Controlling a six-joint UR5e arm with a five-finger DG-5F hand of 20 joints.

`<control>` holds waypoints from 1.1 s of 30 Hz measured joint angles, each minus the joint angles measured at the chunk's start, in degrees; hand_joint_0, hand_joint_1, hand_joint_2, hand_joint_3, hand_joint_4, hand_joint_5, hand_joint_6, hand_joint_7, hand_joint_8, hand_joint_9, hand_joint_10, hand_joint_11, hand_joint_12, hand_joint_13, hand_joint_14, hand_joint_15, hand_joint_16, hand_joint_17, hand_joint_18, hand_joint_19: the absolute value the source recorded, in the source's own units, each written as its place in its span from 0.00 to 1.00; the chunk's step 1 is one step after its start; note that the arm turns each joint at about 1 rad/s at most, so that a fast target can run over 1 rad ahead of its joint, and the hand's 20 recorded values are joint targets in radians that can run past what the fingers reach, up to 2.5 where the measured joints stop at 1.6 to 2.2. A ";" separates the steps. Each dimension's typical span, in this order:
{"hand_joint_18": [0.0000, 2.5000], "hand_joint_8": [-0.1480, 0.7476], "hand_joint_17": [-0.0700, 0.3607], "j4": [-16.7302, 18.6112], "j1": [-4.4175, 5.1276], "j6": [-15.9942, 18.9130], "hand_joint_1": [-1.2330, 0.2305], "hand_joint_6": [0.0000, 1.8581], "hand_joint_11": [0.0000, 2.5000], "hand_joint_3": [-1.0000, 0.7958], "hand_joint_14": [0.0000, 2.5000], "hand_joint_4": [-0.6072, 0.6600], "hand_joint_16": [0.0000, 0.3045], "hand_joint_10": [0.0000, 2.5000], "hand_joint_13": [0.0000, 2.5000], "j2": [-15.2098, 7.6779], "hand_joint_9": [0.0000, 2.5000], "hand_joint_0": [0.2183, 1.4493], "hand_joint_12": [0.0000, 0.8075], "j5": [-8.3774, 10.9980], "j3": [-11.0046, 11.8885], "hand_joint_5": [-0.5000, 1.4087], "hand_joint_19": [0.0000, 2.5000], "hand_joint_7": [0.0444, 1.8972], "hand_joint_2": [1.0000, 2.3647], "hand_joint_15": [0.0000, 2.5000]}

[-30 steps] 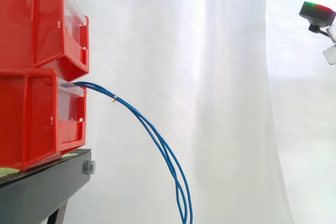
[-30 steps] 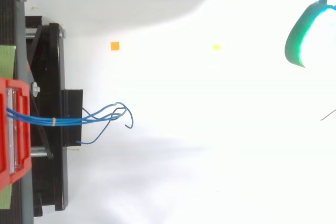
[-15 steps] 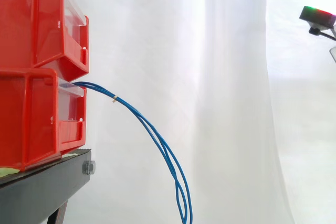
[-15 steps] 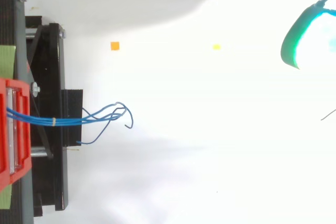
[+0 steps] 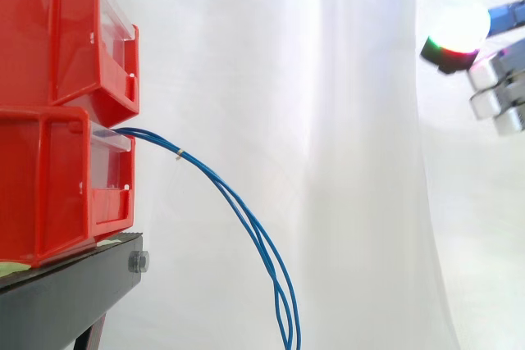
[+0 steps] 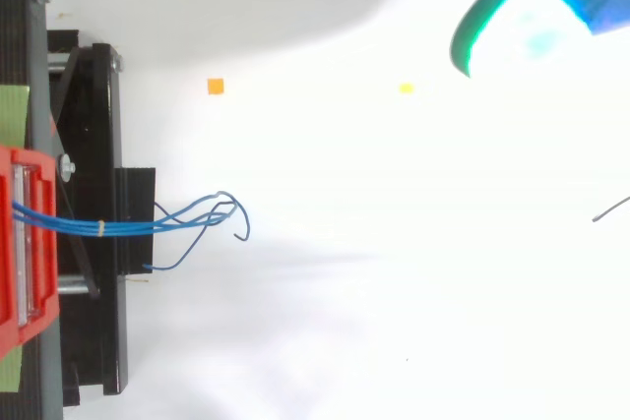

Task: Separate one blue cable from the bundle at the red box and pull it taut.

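A bundle of thin blue cables (image 5: pixel 238 206) comes out of the lower red bin (image 5: pixel 49 178), is held together by a small pale tie (image 5: pixel 179 153), and arcs down out of the side view's bottom edge. From above, the cables (image 6: pixel 128 227) run rightward off the bin and end in loose curled ends (image 6: pixel 231 213). My hand (image 5: pixel 499 88) hangs at the right edge, high and far from the cables, touching nothing. The top view has the hand (image 6: pixel 522 27) at the upper right, its pad glowing green and white.
An upper red bin (image 5: pixel 57 30) is stacked on the lower one, both on a black stand (image 5: pixel 66 293). A white curtain hangs behind. On the white floor lie an orange marker (image 6: pixel 215 87) and a yellow one (image 6: pixel 406 89).
The hand has come further into both views, moving left toward the bins. The cables and bins have not moved.
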 measured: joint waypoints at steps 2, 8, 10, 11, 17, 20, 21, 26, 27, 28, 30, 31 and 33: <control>0.16 0.52 0.40 0.91 -0.01 -0.10 0.45 0.27 0.19 0.28 0.00 0.65 0.15 0.00 0.24 -1.23 0.24 0.22 0.45 0.44 0.22 0.15 0.17 0.43 0.00 0.15; 0.16 0.52 0.39 2.48 -0.24 -0.26 0.45 0.27 0.20 0.28 0.00 0.65 0.15 0.00 0.24 -4.92 0.24 0.22 0.45 1.28 2.22 0.15 0.17 0.43 0.00 0.16; 0.17 0.52 0.39 2.66 -0.32 -0.37 0.45 0.27 0.20 0.28 0.01 0.65 0.14 0.00 0.25 -5.50 0.24 0.22 0.45 1.56 2.68 0.15 0.17 0.43 0.00 0.16; 0.17 0.51 0.39 2.82 -0.32 -0.54 0.45 0.27 0.20 0.28 0.01 0.65 0.14 0.00 0.25 -5.65 0.24 0.22 0.45 1.83 2.83 0.15 0.17 0.43 0.00 0.16; 0.17 0.52 0.39 3.60 -0.34 -3.38 0.45 0.27 0.21 0.28 0.01 0.65 0.14 0.00 0.25 -6.56 0.25 0.22 0.45 3.71 3.18 0.15 0.18 0.44 0.00 0.17; 0.17 0.52 0.39 4.13 -0.38 -4.25 0.45 0.27 0.22 0.28 0.01 0.65 0.14 0.00 0.26 -7.70 0.25 0.22 0.45 4.16 3.31 0.15 0.18 0.44 0.00 0.17; 0.17 0.52 0.39 4.53 -0.42 -4.43 0.45 0.27 0.22 0.28 0.01 0.65 0.14 0.00 0.26 -8.17 0.25 0.22 0.45 4.40 3.38 0.15 0.18 0.44 0.00 0.17; 0.17 0.52 0.39 6.79 -0.49 -5.00 0.45 0.27 0.22 0.28 0.01 0.66 0.14 0.00 0.26 -10.07 0.25 0.22 0.45 5.47 3.72 0.15 0.18 0.44 0.00 0.17; 0.17 0.52 0.39 7.30 -0.51 -5.19 0.45 0.27 0.22 0.28 0.01 0.65 0.14 0.00 0.26 -10.54 0.25 0.23 0.45 5.61 3.79 0.15 0.18 0.44 0.00 0.17; 0.17 0.52 0.38 7.66 -0.53 -5.31 0.45 0.27 0.22 0.28 0.01 0.65 0.14 0.00 0.26 -10.89 0.26 0.23 0.46 5.68 3.82 0.15 0.18 0.44 0.00 0.17; 0.18 0.52 0.38 8.52 -0.53 -5.54 0.45 0.27 0.22 0.28 0.01 0.65 0.14 0.00 0.26 -11.48 0.26 0.23 0.46 5.77 3.87 0.15 0.18 0.44 0.00 0.17; 0.18 0.52 0.38 8.94 -0.54 -5.66 0.45 0.27 0.22 0.28 0.01 0.65 0.14 0.00 0.26 -11.64 0.26 0.23 0.45 5.83 3.87 0.15 0.19 0.44 0.00 0.17; 0.18 0.52 0.38 9.90 -0.49 -6.13 0.45 0.27 0.22 0.28 0.01 0.65 0.14 0.00 0.26 -11.86 0.26 0.23 0.46 5.93 3.87 0.15 0.18 0.44 0.00 0.17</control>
